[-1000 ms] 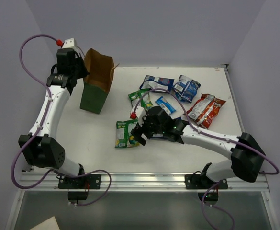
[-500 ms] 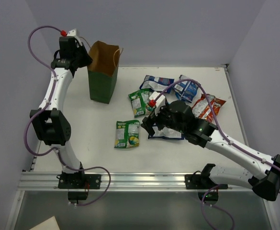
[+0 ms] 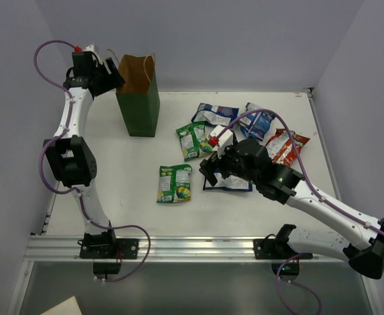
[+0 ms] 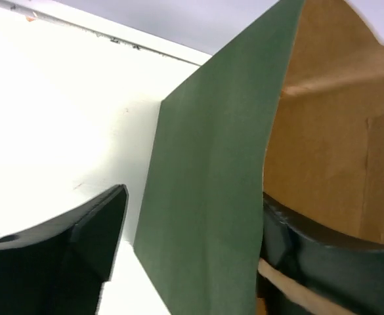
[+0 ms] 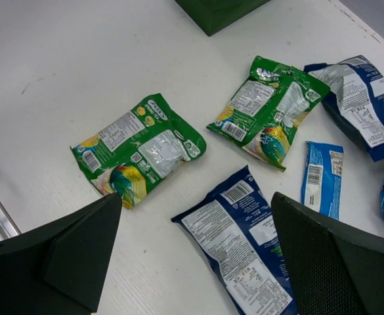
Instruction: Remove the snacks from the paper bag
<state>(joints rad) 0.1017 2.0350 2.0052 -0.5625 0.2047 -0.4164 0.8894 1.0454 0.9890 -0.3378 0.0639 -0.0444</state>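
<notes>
- White tabletop (image 3: 113,197) under lilac walls fills the overhead view. We see the left gripper (image 3: 109,73) at the rim of the upright paper bag (image 3: 139,111). The right gripper (image 3: 210,172) hovers over the scattered snacks, with the red-orange chip bag (image 3: 285,147) well off to the side of its jaws.
- From the left wrist, we find the left gripper (image 4: 195,197) spread wide astride the green bag wall. One finger is outside and one is inside the brown interior, beside a tan handle (image 4: 303,292). The bag's floor is hidden from us. We judge that a careless pull-away could hook that handle and topple the bag.
- From the right wrist, the right gripper (image 5: 197,197) is wide open and empty. A blue-and-white packet (image 5: 241,230) lies below the jaws, a green packet (image 5: 139,147) ahead to the left, and a small blue bar (image 5: 321,177) ahead to the right. Closing here would only grasp air above a packet already out.
</notes>
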